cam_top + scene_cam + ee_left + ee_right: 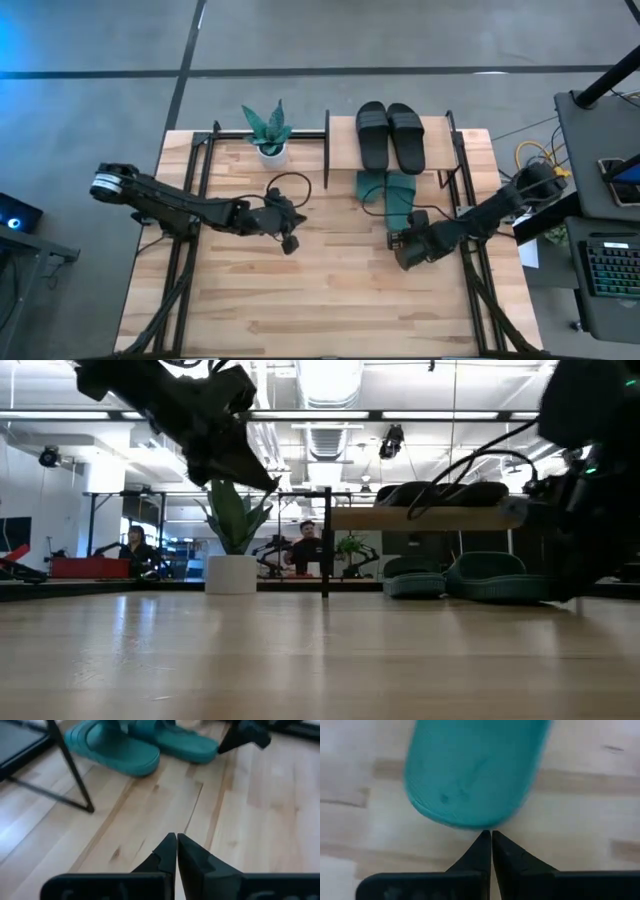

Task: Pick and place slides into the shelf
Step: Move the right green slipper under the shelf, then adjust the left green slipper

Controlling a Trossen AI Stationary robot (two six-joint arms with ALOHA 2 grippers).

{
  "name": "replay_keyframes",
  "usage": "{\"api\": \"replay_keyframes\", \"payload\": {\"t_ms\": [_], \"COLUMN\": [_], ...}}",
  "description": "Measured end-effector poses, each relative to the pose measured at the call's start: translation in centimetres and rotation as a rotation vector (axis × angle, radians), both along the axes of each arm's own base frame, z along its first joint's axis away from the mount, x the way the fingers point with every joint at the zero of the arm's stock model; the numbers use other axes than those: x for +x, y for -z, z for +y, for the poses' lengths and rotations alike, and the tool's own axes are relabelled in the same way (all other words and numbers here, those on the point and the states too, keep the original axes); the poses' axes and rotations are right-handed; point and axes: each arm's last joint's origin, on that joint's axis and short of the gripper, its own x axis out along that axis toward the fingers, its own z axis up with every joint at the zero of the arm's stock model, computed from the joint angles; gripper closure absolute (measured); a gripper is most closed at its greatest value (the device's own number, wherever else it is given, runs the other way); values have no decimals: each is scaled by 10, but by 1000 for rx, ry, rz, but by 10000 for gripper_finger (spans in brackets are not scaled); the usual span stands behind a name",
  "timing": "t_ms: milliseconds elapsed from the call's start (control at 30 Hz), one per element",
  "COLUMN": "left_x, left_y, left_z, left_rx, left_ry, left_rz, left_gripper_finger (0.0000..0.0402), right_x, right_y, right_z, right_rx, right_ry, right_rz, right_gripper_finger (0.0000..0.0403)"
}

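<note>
Tabletop (pixel 330 290): right gripper (pixel 487 836), fingers together, at the teal slide's (pixel 475 770) heel; pushing risks skewing it against shelf (pixel 345 135).

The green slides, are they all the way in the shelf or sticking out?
Sticking out. In the high view the teal slides poke forward from under the shelf top board onto the table, and the right gripper, shut, sits at one's heel.

Four cameras: overhead, table-level, two wrist-mounted.
Overhead looks straight down, low one level across; the right wrist view sits close above a teal slide, the left sees the teal slides (pixel 135 747) from farther off.
</note>
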Motion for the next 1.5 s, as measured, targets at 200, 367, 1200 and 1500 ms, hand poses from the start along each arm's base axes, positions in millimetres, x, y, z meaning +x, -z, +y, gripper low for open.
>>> {"api": "replay_keyframes", "payload": {"t_ms": [200,367,1200,1500], "left_x": [0,1,9,25], "left_y": [5,7,17,32], "left_z": [-2,-5,-13,-9], "left_rx": [-18,-41,-66,-153], "left_ry": [-7,-7,5,51], "left_rz": [14,9,4,-18], "left_gripper_finger": [402,402,402,402], "right_x": [4,3,10,10], "right_y": [3,5,-1,-37], "right_z": [-23,-44,-56,-9], "right_rx": [-63,-139,-134,-110], "right_ry": [7,56,-7,-118], "right_rz": [28,61,105,-97], "right_gripper_finger": [394,394,394,394]}}
